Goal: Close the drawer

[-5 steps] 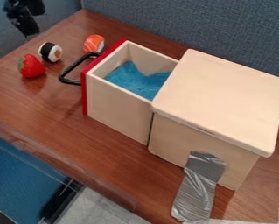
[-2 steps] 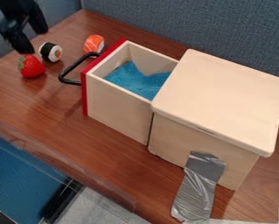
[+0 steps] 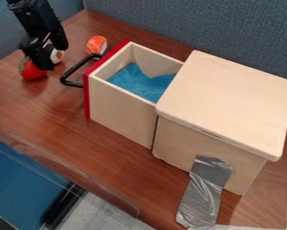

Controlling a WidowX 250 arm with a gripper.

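One drawer [image 3: 121, 110] stands well out of its wooden box [image 3: 223, 103], to the right of the tool [image 3: 54, 58] in our camera view; its red front [image 3: 87, 101] and black handle [image 3: 64, 80] face the tool's side, and we see blue lining [image 3: 136, 81] through the open top. The tool's fingers are spread, with nothing pinched between them that we can make out; it hangs over the far left part of the worktop [image 3: 103, 157], near the handle yet apart from it. Just beneath the tool lies a toy strawberry [image 3: 30, 71]; a sushi roll [image 3: 59, 56] is partly hidden behind the fingers, so we cannot tell whether they touch it; an orange-topped sushi piece [image 3: 96, 44] lies between the tool and the far end of the red front.

As for progress, we judge the closing still wholly ahead of us — a wide stretch of the drawer is exposed, and no contact with its front has been made; what is left is to bring the tool against the front or handle, then push straight towards the box until the red panel meets it — a slanted shove, we think, might make the drawer bind.
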